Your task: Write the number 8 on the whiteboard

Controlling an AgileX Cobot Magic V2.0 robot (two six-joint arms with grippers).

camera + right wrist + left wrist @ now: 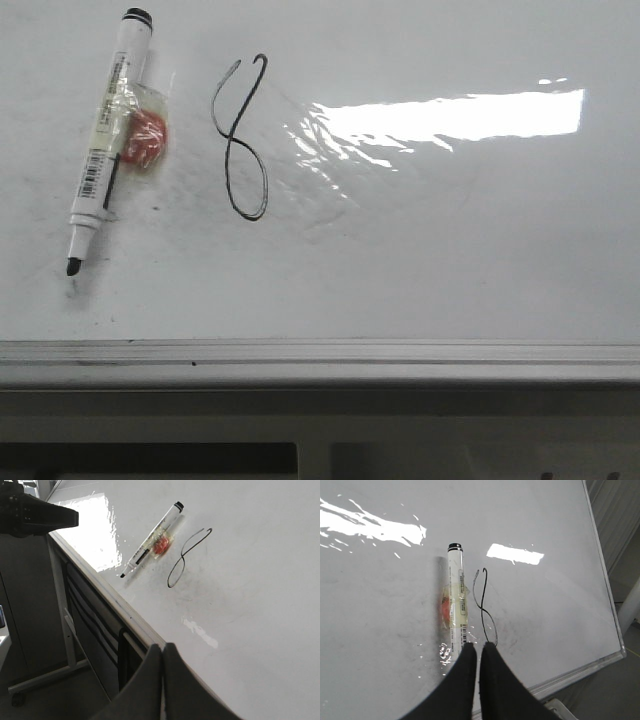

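Number 8 (240,140) stands drawn on whiteboard (450,260), marker (108,140) lying just left of it, long way along it. Left gripper (478,652) nearer; left gripper's jaws slightly open, right gripper's shut, both, holding nothing; right gripper (162,652) off by the edge.

My left fingers (465,665) cover the tip end of the marker (456,595) and the bottom of the number 8 (484,605). The tiny words on the marker's label are too small to read. The whiteboard (450,250) runs off the picture's far, left and right edges.
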